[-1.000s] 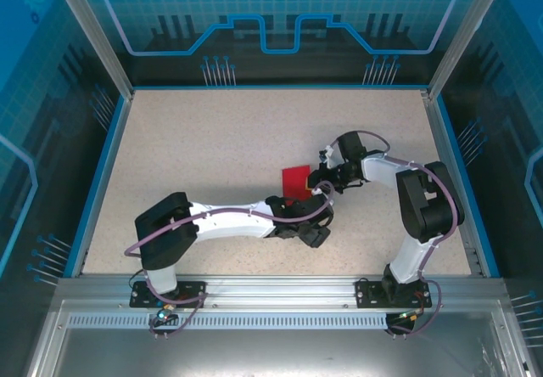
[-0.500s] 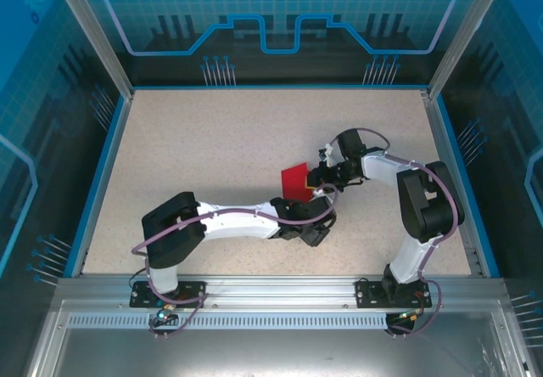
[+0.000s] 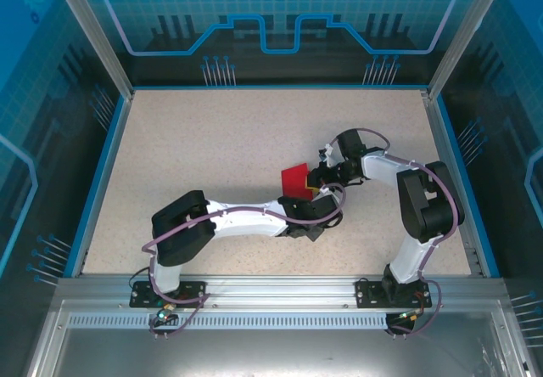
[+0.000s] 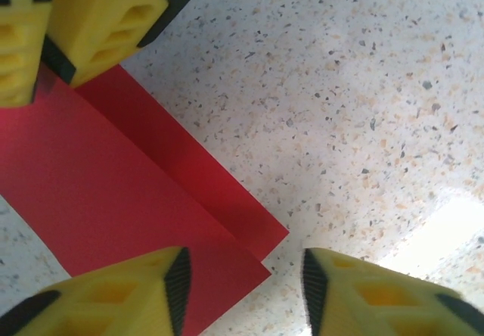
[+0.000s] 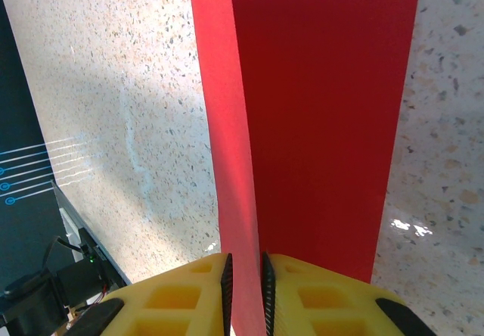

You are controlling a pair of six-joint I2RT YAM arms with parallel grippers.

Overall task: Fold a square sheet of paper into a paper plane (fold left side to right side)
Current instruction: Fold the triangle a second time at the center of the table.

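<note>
Only the first fold looks underway: the square sheet of paper lies mid-frame on the table, right claw partly open around its raised flap, left claw released over its corner, later folds remaining.

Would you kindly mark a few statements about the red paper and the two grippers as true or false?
1. The right gripper is partly open around a raised flap of the red paper. True.
2. The red paper lies as one flat layer. False: it is folded, and two offset layers show in the left wrist view.
3. The left gripper has its jaws apart, with a corner of the paper between them. True.
4. The paper sits in the far left corner of the table. False: it lies right of centre, between the two grippers.
</note>
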